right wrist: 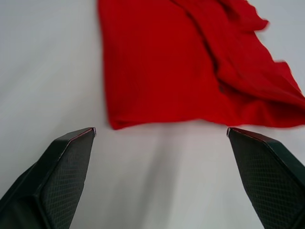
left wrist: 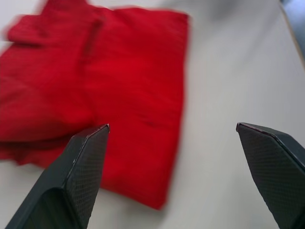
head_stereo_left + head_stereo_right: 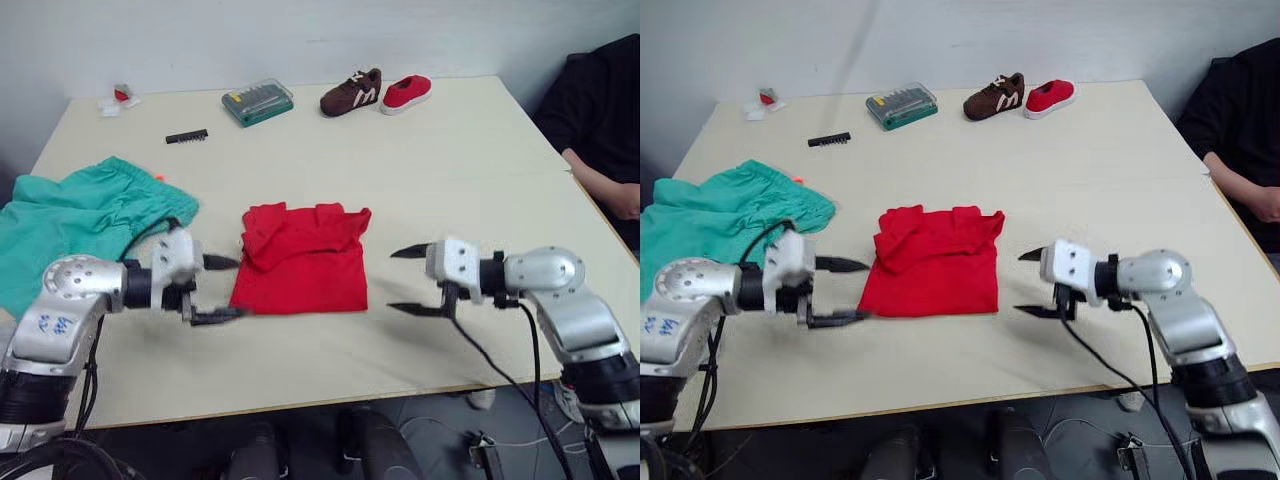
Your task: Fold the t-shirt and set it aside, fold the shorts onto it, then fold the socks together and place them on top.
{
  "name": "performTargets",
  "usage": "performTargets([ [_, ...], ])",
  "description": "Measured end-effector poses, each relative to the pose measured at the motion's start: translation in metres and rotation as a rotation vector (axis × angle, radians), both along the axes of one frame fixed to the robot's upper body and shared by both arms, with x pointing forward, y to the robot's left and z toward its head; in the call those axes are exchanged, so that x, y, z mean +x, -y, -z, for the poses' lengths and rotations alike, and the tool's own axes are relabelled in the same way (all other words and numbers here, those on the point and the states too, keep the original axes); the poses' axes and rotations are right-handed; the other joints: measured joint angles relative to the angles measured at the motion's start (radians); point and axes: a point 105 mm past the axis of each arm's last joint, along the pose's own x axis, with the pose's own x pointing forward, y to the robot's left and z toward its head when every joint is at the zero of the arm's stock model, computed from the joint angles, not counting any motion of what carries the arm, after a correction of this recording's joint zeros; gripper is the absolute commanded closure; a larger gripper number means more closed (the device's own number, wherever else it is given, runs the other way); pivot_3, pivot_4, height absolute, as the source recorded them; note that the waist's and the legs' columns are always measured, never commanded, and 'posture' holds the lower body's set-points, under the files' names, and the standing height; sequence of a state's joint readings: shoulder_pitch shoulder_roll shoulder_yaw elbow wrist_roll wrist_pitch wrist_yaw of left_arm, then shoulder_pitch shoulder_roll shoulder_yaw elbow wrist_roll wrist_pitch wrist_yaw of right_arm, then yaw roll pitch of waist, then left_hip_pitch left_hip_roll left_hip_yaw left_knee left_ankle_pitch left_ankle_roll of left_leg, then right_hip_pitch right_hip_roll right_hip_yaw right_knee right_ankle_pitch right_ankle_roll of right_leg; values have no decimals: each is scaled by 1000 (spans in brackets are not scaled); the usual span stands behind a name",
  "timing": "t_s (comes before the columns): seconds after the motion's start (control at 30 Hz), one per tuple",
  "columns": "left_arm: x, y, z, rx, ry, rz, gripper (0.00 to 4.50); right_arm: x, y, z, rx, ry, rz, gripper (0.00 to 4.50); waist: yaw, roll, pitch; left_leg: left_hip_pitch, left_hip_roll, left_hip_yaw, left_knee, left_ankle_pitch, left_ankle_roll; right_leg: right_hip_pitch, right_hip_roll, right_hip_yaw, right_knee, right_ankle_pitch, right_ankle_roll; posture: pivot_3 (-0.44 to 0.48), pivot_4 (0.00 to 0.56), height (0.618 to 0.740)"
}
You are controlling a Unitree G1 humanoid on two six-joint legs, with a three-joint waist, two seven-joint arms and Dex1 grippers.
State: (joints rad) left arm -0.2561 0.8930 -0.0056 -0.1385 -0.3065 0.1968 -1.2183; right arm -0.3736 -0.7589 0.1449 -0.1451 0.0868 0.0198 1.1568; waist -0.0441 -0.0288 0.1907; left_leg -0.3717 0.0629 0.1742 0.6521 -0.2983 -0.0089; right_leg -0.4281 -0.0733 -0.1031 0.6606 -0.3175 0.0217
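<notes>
Red fabric is our landmark: the t-shirt (image 3: 303, 260) lies folded into a rough rectangle near the front middle of the table (image 3: 460, 170), its far end bunched into ridges, so we cannot make out the collar band or any chest print. We see the shorts (image 3: 80, 215) to the robot's left of the t-shirt, crumpled, with their near left part hidden behind the left arm and an orange speck of drawstring showing at the far edge. A person's dark sleeve (image 3: 600, 110) to the right of the t-shirt is cut off by the frame edge.

We see the left gripper (image 3: 222, 290) reaching in level, just beside the t-shirt's near left corner, fingers spread wide with nothing between them. Our right gripper (image 3: 410, 280) points inward too, a little apart from the t-shirt's right edge, its fingers likewise wide apart and empty.

Far beyond the t-shirt sit a brown shoe (image 3: 351, 92), a red shoe (image 3: 407, 93) and a green tool case (image 3: 258, 102).
</notes>
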Motion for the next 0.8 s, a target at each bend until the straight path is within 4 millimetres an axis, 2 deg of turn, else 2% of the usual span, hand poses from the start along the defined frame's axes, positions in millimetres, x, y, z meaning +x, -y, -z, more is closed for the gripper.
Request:
performTargets([
  [0.07,-2,3,7,70,57,69,22,-2,-7,4,-38,71,-43,0,1,0,0,0,0,0,0,1,0,0,0,0,0,1,-1,0,150,740],
  [0.2,7,-5,24,201,151,106,22,-1,-22,16,-57,144,-89,0,1,0,0,0,0,0,-3,4,5,-1,0,0,0,0,-1,0,150,740],
  [0.3,20,-3,21,226,265,106,22,6,-34,24,-44,156,-94,0,8,0,0,0,0,0,-2,4,6,-1,1,0,0,0,-1,0,150,740],
  [0.33,25,-2,19,220,298,87,205,8,-38,24,-37,170,-95,177,11,0,0,0,0,1,-1,4,6,-1,0,0,0,0,-1,0,150,740],
  [0.43,32,2,21,193,345,56,921,14,-43,28,-42,197,-98,920,14,0,0,1,0,1,0,4,7,0,0,0,1,0,-1,0,150,740],
  [0.73,32,6,31,186,321,67,3884,17,-39,41,-56,201,-96,4142,16,0,0,2,0,0,0,7,9,2,0,0,1,3,-2,0,150,740],
  [0.77,32,6,32,182,312,64,4181,17,-38,41,-58,197,-95,4444,16,0,0,2,0,0,0,7,8,1,0,0,1,3,-2,0,150,740],
  [0.8,29,7,33,168,288,61,4468,15,-35,41,-60,186,-96,4500,16,0,0,2,0,0,-1,7,8,1,0,0,1,3,-2,0,150,740],
])
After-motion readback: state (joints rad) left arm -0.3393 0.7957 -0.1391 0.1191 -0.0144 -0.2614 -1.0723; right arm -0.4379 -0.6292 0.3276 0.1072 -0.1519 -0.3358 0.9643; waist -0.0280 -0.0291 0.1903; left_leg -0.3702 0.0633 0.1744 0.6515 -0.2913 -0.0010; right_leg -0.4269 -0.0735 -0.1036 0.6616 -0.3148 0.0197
